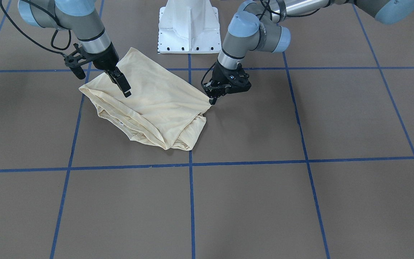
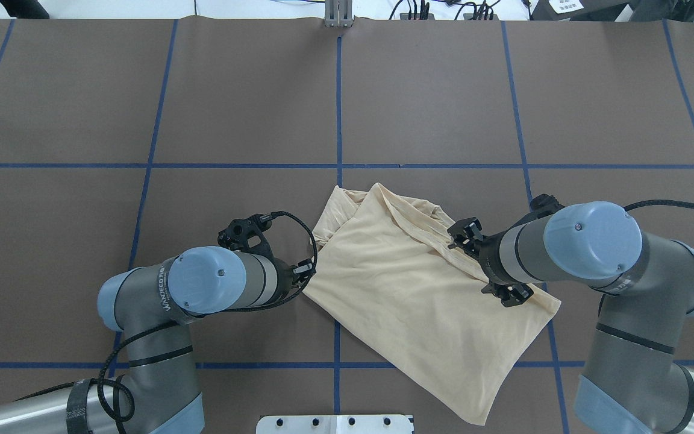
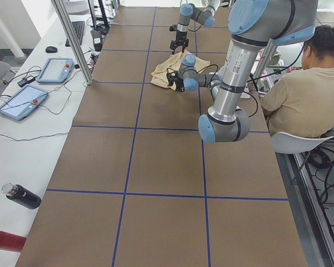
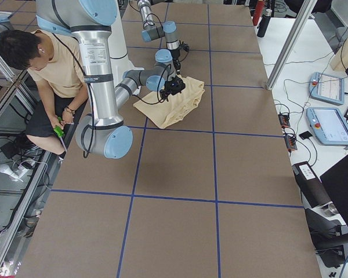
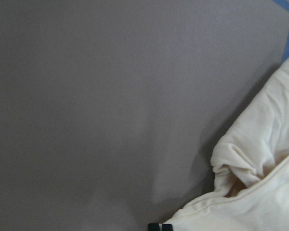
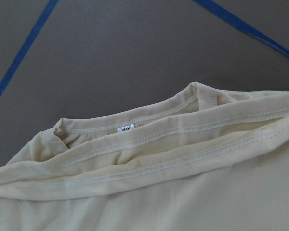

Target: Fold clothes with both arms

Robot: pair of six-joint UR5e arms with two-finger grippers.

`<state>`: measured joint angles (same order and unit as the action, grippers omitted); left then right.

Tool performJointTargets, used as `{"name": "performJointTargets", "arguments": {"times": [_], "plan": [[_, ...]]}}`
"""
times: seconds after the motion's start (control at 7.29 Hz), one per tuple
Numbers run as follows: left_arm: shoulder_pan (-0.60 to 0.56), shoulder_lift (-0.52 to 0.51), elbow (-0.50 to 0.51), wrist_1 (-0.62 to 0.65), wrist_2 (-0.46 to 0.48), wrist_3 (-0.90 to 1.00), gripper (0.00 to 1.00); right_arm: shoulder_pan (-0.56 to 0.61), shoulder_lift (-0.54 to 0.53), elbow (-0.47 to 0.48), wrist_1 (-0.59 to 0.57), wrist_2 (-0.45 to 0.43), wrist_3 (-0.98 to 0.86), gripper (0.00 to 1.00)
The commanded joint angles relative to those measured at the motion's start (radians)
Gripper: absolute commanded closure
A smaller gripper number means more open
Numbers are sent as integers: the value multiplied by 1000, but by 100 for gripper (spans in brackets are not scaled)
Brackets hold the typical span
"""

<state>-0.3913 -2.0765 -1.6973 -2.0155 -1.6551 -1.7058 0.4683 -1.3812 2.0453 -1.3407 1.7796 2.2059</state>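
Observation:
The clothes are one pale cream-yellow shirt (image 1: 156,108) lying folded in a rough quadrilateral on the brown table (image 2: 401,289). My left gripper (image 1: 212,100) is down at the shirt's corner, shut on the fabric edge; the left wrist view shows a black fingertip (image 5: 160,227) against the hem. My right gripper (image 1: 125,90) hovers above the shirt's opposite side, open, holding nothing. In the overhead view its black fingers show beside its wrist. The right wrist view looks down on stacked hems and the collar with a small white label (image 6: 126,128).
The white pedestal base (image 1: 189,28) stands just behind the shirt. Blue tape lines grid the table (image 1: 191,163). A seated person (image 3: 300,94) is beside the robot. Tablets (image 3: 22,100) and bottles (image 3: 22,196) lie on the side bench.

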Motion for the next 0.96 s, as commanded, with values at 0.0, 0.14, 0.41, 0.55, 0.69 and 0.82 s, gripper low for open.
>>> {"name": "performJointTargets", "arguments": {"times": [0.0,0.14,0.41,0.55,0.69,0.82], "plan": [[-139,-5,5,-8,-5,134,100,1,1,-2,0,0,0,0],[-214,-52,62,-8,-3,208,100,0,4,-11,1,-6,0,0],[-302,-177,332,-131,-2,277,100,-5,66,-71,2,-14,5,0],[-332,-197,484,-320,3,316,100,-7,127,-121,2,-22,6,0],[-362,-232,592,-388,3,351,74,-14,166,-149,2,-46,6,0],[-388,-232,594,-390,0,397,57,-40,192,-160,2,-81,12,0]]}}
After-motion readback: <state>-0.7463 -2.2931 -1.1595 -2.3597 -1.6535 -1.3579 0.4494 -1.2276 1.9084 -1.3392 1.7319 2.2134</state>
